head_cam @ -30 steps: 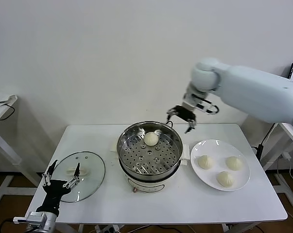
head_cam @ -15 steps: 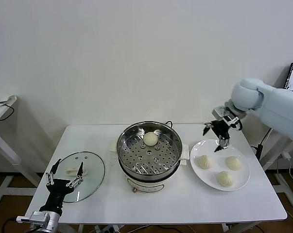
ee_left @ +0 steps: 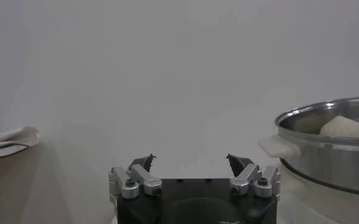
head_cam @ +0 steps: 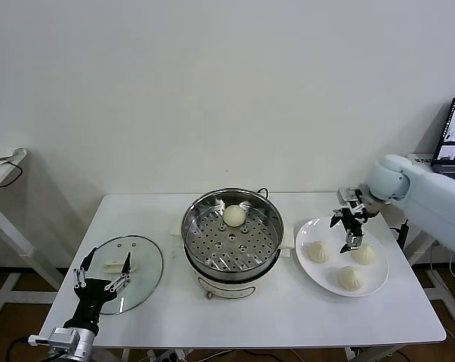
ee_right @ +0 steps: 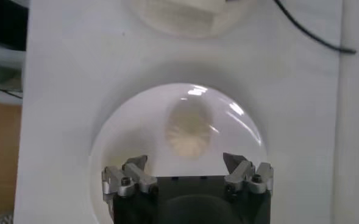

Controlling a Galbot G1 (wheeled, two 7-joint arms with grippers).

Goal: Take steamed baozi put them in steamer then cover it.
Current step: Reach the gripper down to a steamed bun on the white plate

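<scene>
White table (head_cam: 287, 317) holds the steamer (head_cam: 232, 235); beside it, the right gripper (head_cam: 348, 230), jaws spread and empty, hovers over plated baozi (head_cam: 364, 254), poised to pick.

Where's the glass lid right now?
In the head view, the glass lid lies flat on the table's left side, beside the steamer, with the open left hand just over its near edge.

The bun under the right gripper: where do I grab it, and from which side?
Grip the bun across its domed sides, coming straight down. It sits apart from its neighbours on the plate, and the open right gripper hangs just above.
</scene>
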